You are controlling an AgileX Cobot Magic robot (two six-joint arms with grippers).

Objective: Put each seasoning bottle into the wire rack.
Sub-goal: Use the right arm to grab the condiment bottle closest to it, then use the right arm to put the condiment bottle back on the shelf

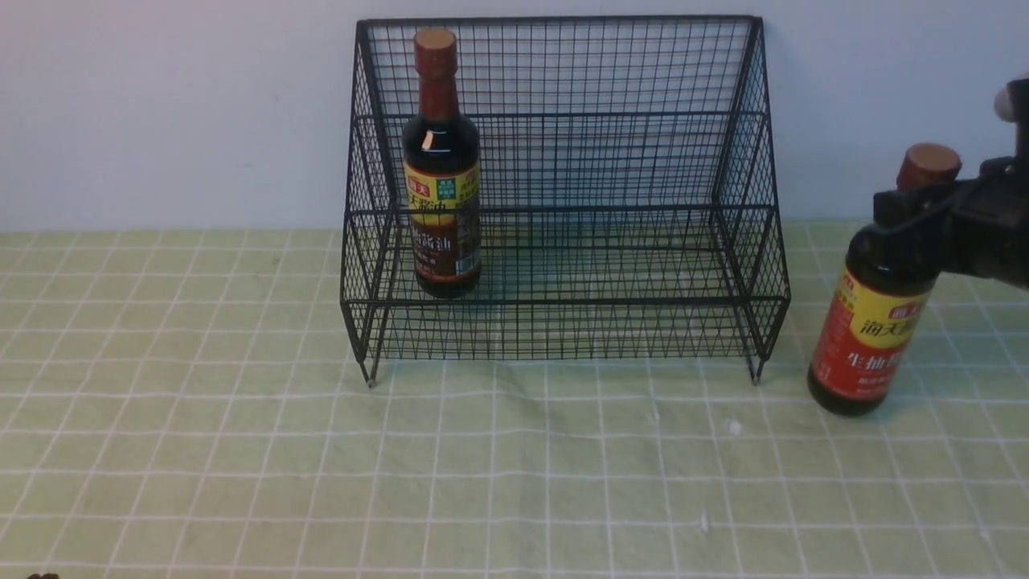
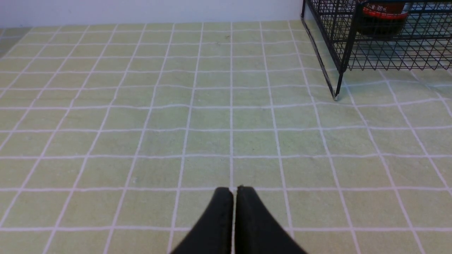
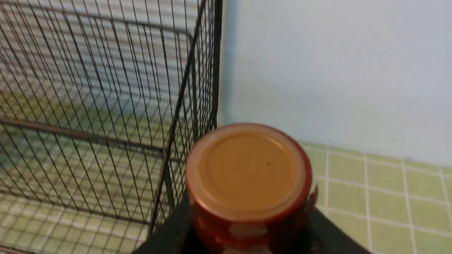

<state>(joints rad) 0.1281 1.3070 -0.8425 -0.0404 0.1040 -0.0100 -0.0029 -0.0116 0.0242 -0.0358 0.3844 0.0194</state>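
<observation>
The black wire rack (image 1: 563, 161) stands at the back middle against the wall. A soy-sauce bottle with a brown-bottomed label (image 1: 440, 173) stands upright on its lower tier at the left end. The red-labelled bottle (image 1: 872, 322) is to the right of the rack, tilted. My right gripper (image 1: 916, 213) is shut on its neck just under the cap (image 3: 249, 173); the rack's side mesh (image 3: 106, 123) is close beside it. My left gripper (image 2: 234, 192) is shut and empty over the cloth, left of the rack's corner leg (image 2: 337, 90).
A light green tablecloth (image 1: 514, 466) with a white grid covers the table. A pale wall (image 1: 161, 112) runs right behind the rack. The rack's front legs rest on the cloth.
</observation>
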